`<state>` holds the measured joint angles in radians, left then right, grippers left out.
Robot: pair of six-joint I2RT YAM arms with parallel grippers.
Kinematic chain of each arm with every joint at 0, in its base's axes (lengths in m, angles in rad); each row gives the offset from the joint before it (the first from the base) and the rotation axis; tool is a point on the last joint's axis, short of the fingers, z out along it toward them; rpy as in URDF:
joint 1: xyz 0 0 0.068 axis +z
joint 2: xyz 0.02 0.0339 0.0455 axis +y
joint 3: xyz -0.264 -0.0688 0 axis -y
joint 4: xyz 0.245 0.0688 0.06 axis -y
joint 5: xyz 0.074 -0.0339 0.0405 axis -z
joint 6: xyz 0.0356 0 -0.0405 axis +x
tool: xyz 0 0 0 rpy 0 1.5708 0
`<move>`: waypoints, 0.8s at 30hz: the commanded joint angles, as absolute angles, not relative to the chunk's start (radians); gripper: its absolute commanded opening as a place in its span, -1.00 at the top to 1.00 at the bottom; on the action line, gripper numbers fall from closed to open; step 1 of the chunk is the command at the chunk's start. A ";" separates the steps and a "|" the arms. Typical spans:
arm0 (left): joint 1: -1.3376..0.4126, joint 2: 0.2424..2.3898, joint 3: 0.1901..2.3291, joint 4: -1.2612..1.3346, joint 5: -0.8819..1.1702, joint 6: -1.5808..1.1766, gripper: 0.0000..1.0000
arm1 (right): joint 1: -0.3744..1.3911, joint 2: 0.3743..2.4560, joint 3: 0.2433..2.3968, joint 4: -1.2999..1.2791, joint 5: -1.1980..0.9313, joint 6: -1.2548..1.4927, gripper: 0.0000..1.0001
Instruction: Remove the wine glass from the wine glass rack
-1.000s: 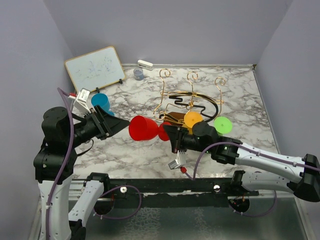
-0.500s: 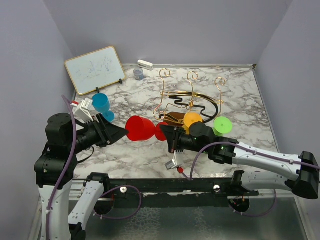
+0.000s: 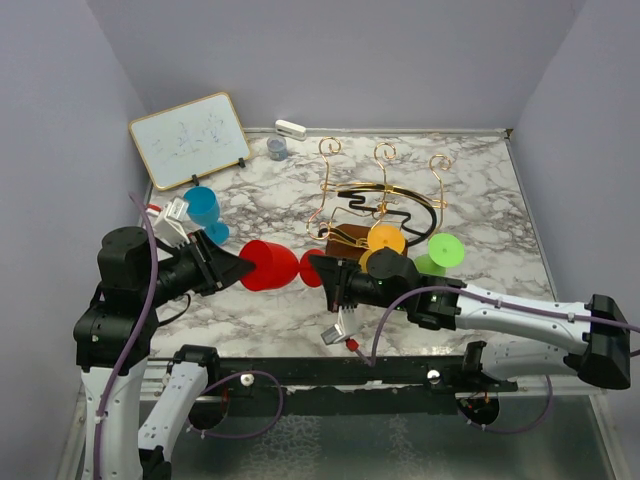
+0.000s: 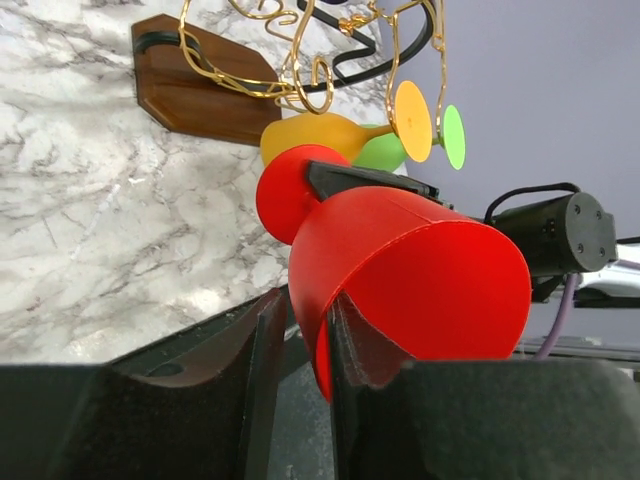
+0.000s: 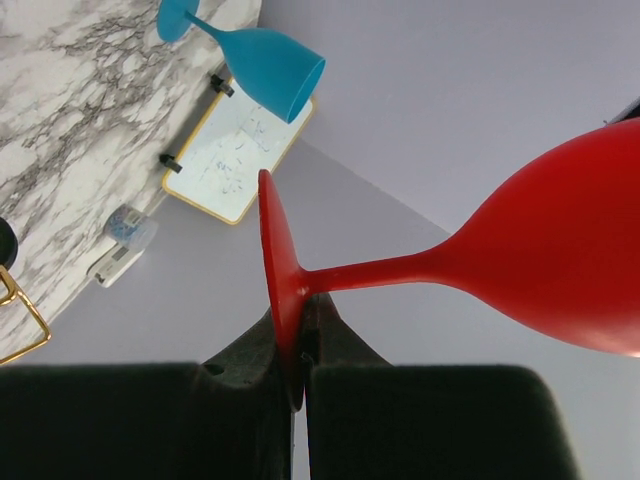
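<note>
The red wine glass (image 3: 270, 265) lies horizontal at 8 o'clock from the wine glass rack (image 3: 380, 200), clear of its hooks. The left end effector (image 3: 245, 268) is closing on its rim and the right end effector (image 3: 322, 271) clamps its foot, likely for a handover.

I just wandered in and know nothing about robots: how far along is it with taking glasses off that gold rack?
Done: the red glass is clear of the rack, and a blue glass stands on the table. In hand: the right tool pinches the red glass's foot; the left tool straddles its rim. Left, probably: setting it down. An orange glass and a green glass hang on the rack.
</note>
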<state>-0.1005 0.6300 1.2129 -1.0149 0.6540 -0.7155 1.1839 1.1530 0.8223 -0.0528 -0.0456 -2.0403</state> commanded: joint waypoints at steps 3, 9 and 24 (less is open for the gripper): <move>-0.104 0.622 1.236 -1.032 0.591 -0.694 1.00 | 1.213 1.158 0.857 0.009 -0.004 -2.011 0.97; -0.104 0.631 1.342 -1.041 0.519 -0.705 1.00 | 1.216 1.124 0.830 0.029 -0.001 -1.972 0.37; -0.120 0.729 1.765 -0.863 0.202 -0.775 1.00 | 1.235 1.030 0.806 0.029 0.007 -1.848 0.14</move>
